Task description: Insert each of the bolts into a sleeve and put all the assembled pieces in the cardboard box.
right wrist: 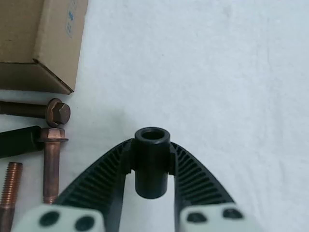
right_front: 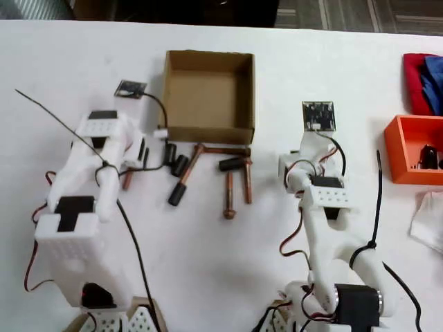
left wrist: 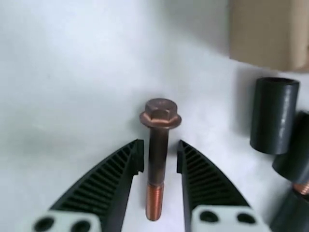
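Left gripper (left wrist: 160, 147) sits low just off the left side of the cardboard box (right_front: 209, 133), jaws apart and straddling a bolt (left wrist: 158, 169) lying flat on the table. Right gripper (right wrist: 151, 149) is near the box's right corner, clamped on a black sleeve (right wrist: 151, 166).

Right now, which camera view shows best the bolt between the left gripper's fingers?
The left wrist view: the bolt shows whole between the fingers of the left gripper, with head, shank and thread clear. In the high view its copper end peeks out beside that arm. The right wrist view looks at other bolts.
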Controlling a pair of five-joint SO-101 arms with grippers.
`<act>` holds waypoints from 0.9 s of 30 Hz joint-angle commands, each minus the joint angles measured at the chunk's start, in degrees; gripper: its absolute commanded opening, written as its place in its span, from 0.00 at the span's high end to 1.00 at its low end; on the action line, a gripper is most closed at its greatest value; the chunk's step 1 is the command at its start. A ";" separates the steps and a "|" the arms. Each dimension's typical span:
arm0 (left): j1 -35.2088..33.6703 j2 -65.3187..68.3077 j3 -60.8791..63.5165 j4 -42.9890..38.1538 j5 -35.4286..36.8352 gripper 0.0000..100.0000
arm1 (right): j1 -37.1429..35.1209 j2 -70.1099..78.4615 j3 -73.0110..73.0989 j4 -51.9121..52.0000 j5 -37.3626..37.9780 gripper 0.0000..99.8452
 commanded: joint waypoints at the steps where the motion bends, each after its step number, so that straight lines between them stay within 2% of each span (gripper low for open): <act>1: 0.79 2.90 -5.32 2.29 -0.09 0.86 | 0.66 -2.15 -2.64 0.31 -0.09 0.98; 6: 0.88 5.45 -9.63 3.96 -0.09 0.86 | 0.66 -2.15 -2.64 0.31 -0.09 0.98; 15: 0.97 5.89 -10.33 3.78 -0.18 0.86 | 0.66 -2.15 -2.64 0.31 -0.09 0.98; 19: 1.85 5.89 -10.07 3.96 -0.53 0.99 | 0.66 -2.15 -2.64 0.31 -0.09 0.98; 27: 6.24 3.96 -11.91 9.41 -0.62 0.97 | 0.66 -2.33 -2.73 1.80 -0.35 0.98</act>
